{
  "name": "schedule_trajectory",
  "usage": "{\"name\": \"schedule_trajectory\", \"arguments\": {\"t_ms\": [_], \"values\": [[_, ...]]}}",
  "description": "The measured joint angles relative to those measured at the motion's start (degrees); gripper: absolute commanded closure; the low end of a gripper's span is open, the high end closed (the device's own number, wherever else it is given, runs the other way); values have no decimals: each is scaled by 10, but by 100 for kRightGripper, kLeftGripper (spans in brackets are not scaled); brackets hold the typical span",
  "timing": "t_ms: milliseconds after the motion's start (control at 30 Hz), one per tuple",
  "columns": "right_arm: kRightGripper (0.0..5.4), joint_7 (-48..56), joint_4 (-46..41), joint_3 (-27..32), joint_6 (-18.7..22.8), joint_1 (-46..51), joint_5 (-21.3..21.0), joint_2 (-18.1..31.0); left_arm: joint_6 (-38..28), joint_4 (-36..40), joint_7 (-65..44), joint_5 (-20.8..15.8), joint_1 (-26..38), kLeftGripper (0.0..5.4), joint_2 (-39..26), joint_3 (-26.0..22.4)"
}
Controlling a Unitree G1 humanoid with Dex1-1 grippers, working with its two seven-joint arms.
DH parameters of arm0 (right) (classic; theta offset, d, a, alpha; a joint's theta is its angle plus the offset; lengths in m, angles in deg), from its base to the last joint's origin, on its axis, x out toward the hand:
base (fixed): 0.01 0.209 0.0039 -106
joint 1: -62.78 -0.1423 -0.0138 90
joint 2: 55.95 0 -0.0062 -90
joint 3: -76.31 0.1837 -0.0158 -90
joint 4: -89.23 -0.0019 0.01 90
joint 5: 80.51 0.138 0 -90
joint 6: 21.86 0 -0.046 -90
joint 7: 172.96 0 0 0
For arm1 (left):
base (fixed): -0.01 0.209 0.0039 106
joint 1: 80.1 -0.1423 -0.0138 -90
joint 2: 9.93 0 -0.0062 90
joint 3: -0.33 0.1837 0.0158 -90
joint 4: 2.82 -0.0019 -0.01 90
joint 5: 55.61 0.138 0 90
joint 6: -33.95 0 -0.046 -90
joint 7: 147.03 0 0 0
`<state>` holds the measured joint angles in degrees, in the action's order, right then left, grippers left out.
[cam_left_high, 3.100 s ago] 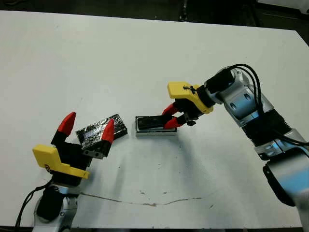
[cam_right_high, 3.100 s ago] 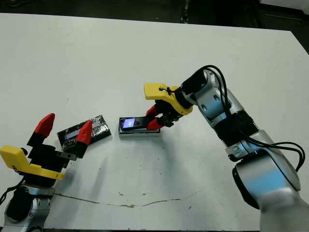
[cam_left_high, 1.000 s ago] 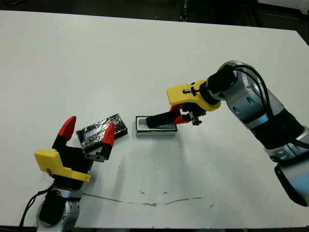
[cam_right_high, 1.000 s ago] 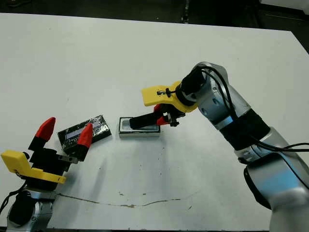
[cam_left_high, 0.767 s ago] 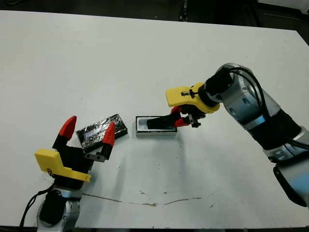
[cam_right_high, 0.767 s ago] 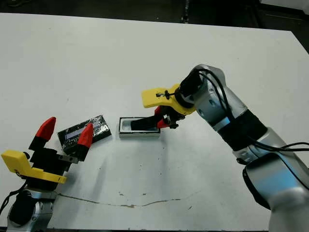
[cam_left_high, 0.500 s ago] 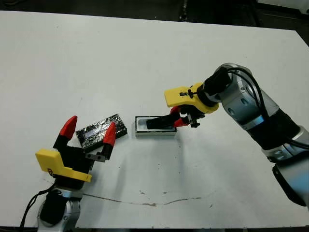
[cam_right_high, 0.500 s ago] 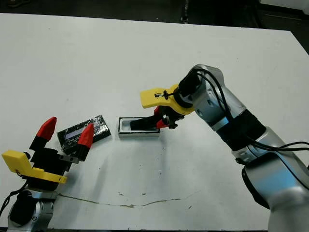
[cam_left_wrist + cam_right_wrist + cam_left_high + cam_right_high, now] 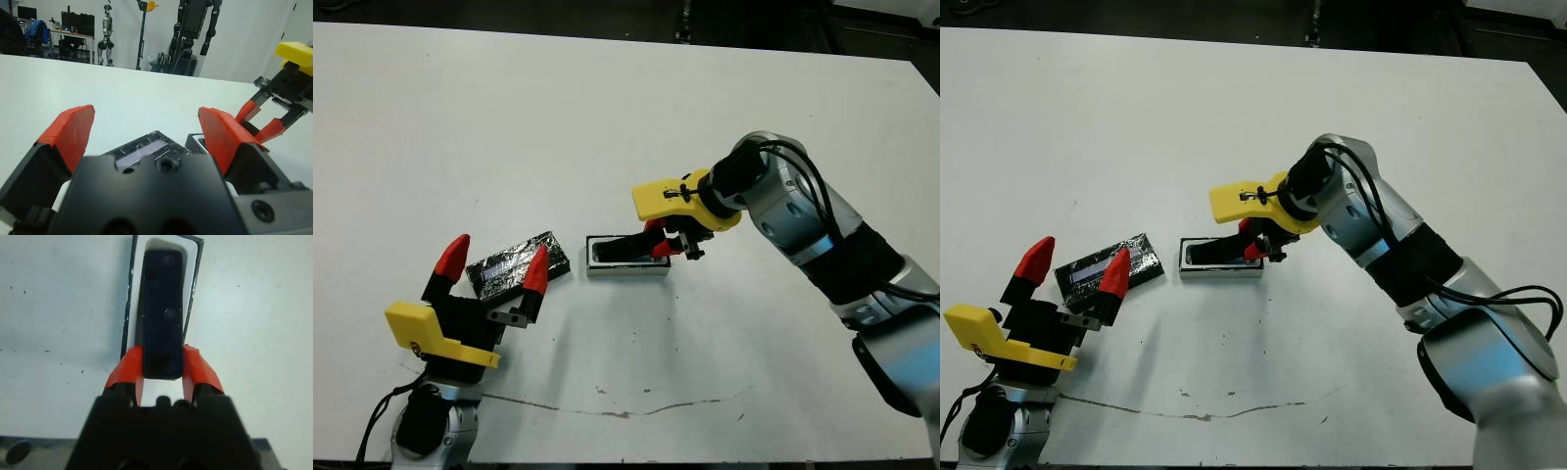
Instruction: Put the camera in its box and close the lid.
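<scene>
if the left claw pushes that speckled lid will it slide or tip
The lid lies flat and low on the smooth table, so it would probably slide rather than tip. It looks thin and stiff, likely light. A push at one corner may spin it; the left claw stands open beside it.

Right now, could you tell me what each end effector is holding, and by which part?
The right end effector grips the camera by the sides of one end, over the box. The left end effector is open and holds nothing.

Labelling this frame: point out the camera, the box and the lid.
camera (image 9: 162,313), right wrist view, middle of its black face.
box (image 9: 192,254), right wrist view, white inner rim beside the camera.
lid (image 9: 514,264), left eye view, middle of its speckled top.
</scene>
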<state>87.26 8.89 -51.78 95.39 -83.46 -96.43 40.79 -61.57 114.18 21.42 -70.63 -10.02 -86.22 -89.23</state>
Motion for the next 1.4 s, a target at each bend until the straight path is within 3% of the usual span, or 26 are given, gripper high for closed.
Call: {"name": "schedule_trajectory", "arguments": {"t_ms": [500, 600, 800, 900, 1333, 1400], "values": [[374, 5, 14, -12, 10, -11, -4, -14, -10, -4, 5, 12, -3, 0, 2, 4], [326, 20, 30, -11, 0, -19, 6, -16, -10, -4, 5, 12, -3, 0, 2, 5], [239, 33, 45, 6, -118, -17, 41, -10, -11, -8, 5, 12, -3, 0, 2, 5], [198, 35, 42, 11, -144, -17, 41, -3, -11, -9, 6, 12, -3, 0, 2, 5], [0, 47, -13, 129, -110, -40, 93, 76, -11, -10, 8, 17, -1, 0, 2, 5], [0, 46, -21, 155, -103, -40, 112, 90, -11, -10, 8, 17, -1, 0, 2, 4]]}}
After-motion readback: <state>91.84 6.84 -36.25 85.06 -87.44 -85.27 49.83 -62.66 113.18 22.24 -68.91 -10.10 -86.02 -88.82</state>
